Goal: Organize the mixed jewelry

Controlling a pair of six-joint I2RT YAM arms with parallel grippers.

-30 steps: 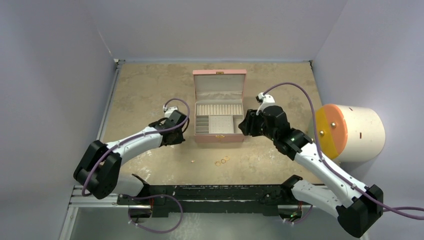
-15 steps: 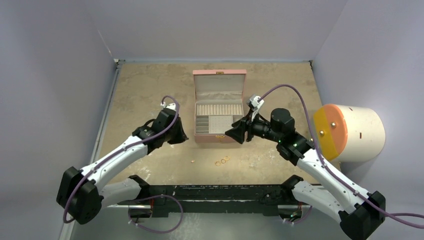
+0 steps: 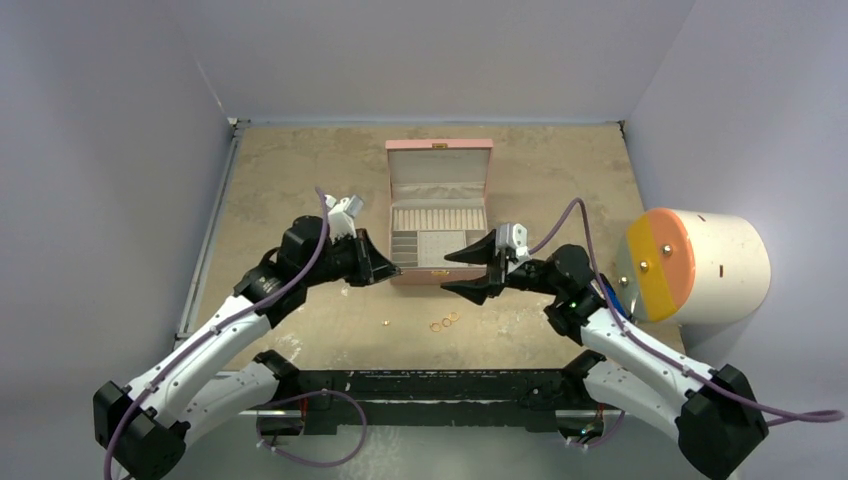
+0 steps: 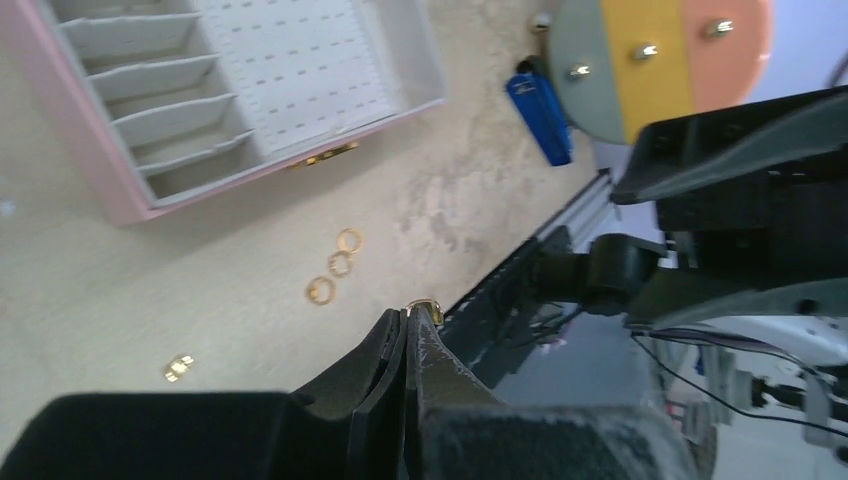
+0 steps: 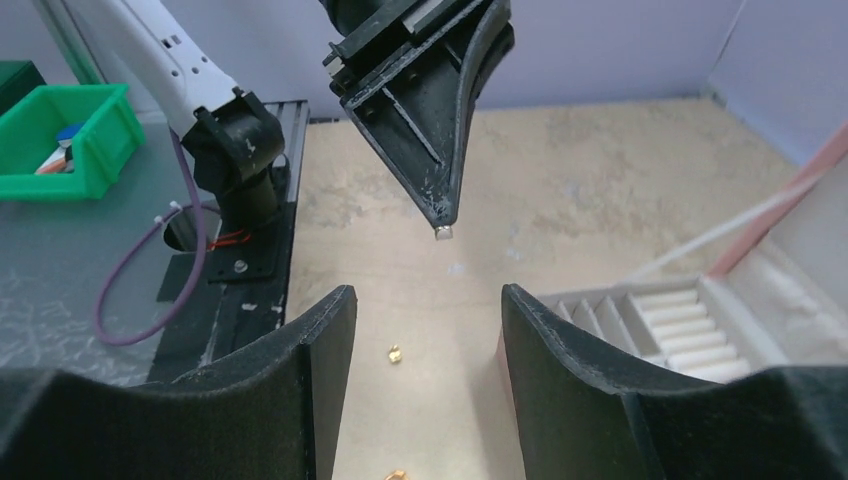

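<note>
Moved: both arms swung in toward the middle since a second ago. The left gripper [image 3: 392,274] went from the left side of the pink box [image 3: 440,146] to its near left corner. The right gripper [image 3: 446,274] rose higher and turned to point left.
Left gripper: it was pinched shut, with a tiny gold piece [image 4: 424,304] held at its very tips, up off the tabletop [image 3: 300,180].
Right gripper: it was wide open and held nothing. It faced the left gripper just in front of the box, with their tips near each other but apart.
Three gold rings [image 3: 445,322]: they lay close together in a short row on the tabletop, on the near side of the box.
Gold stud [image 3: 386,323]: it lay alone on the tabletop, a little left of the rings.
Pink box: it was open, with its lid standing up at the far side and beige slots showing inside.
Round drum [image 3: 720,265]: it lay on its side at the right, with its yellow and orange face turned toward the arms.
</note>
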